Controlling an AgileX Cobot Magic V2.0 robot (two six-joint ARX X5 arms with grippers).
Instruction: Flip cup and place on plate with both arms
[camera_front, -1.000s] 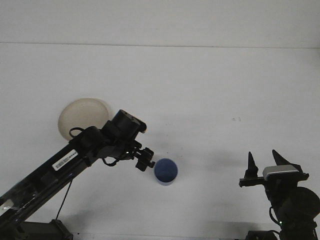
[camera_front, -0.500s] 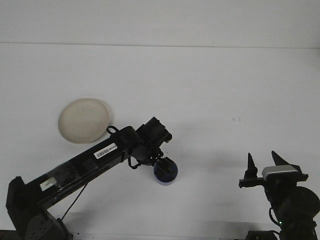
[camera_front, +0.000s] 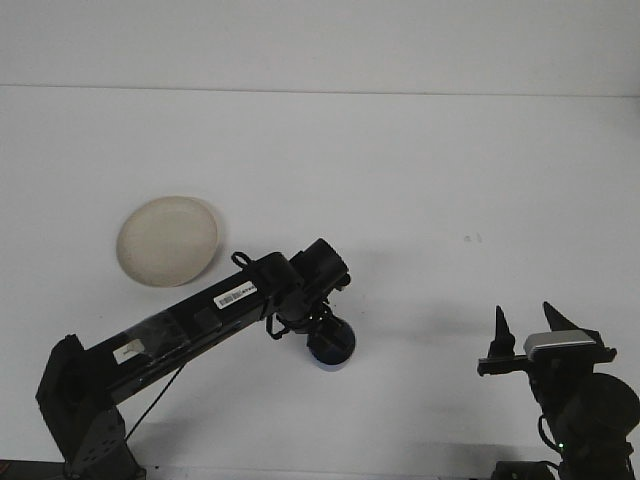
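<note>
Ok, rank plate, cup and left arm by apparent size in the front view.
1. Left arm, though nearness to the camera inflates it.
2. Plate.
3. Cup, partly hidden under the left gripper.

**Cup at bench centre, plate off to the left**

The cup (camera_front: 331, 345) stands on the bench (camera_front: 420, 160) near its front edge, roughly midway across. The left pincer (camera_front: 318, 325) sits directly over it, its arm running back to the lower left corner. The plate (camera_front: 167, 240) lies behind and left of the cup, well apart from it. The right pincer (camera_front: 525, 330) waits at the front right, far from both.
</note>
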